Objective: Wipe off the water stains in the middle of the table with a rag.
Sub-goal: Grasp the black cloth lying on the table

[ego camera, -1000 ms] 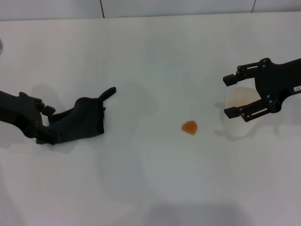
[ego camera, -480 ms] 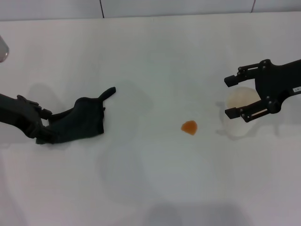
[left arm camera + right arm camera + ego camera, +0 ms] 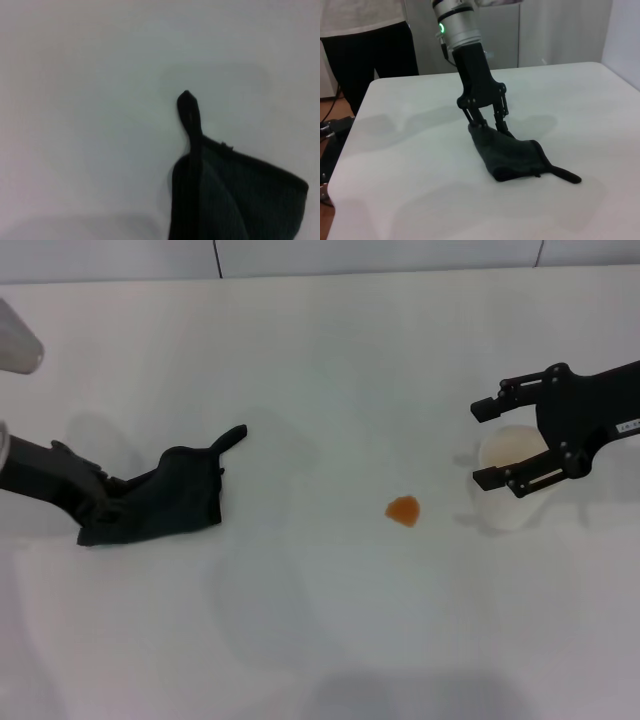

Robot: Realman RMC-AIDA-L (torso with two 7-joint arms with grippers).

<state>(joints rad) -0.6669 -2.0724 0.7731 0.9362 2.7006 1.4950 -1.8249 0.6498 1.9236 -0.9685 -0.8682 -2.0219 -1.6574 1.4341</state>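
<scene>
The dark rag (image 3: 175, 495) lies on the left of the white table (image 3: 320, 360), its pointed tab (image 3: 232, 437) aimed toward the far side. My left gripper (image 3: 100, 512) is at the rag's left edge, closing on the cloth. The right wrist view shows this gripper (image 3: 490, 127) coming down onto the bunched end of the rag (image 3: 517, 157). In the left wrist view only the rag (image 3: 235, 200) and its tab (image 3: 189, 110) appear. The orange-brown water stain (image 3: 403, 510) is near the table's middle, well to the right of the rag. My right gripper (image 3: 480, 443) hangs open at the right.
A white round cup (image 3: 512, 490) stands under and between the right gripper's fingers, right of the stain. A person in dark clothes (image 3: 370, 50) stands beyond the table's far corner in the right wrist view. Bare tabletop separates the rag from the stain.
My left arm has come down, and the rag has stayed in much the same place. The right gripper has barely moved above the cup.
</scene>
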